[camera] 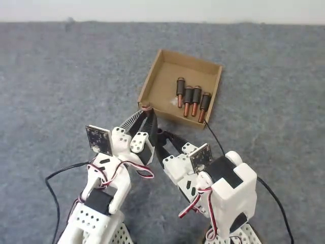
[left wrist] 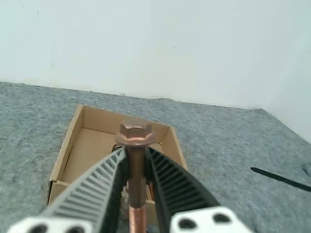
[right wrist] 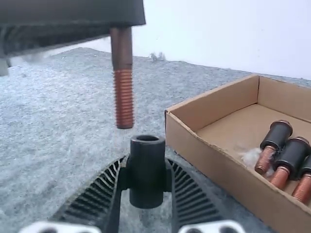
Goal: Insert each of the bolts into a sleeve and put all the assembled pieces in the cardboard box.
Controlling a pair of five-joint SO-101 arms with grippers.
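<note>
My left gripper (left wrist: 132, 162) is shut on a copper bolt (left wrist: 134, 160), held upright with its hex head up. In the right wrist view that bolt (right wrist: 123, 82) hangs threads down just above a black sleeve (right wrist: 146, 170), which my right gripper (right wrist: 146, 175) is shut on, bore facing up. Bolt tip and sleeve mouth are a small gap apart. From above, only my left gripper is at the bolt head (camera: 147, 108), just in front of the cardboard box (camera: 152, 76). Inside the box lie several assembled pieces (camera: 193, 99), side by side.
Grey carpet covers the table all around. A black cable (camera: 216, 137) runs from the box's near corner past the right arm. The box's near wall (right wrist: 214, 162) stands close beside the sleeve.
</note>
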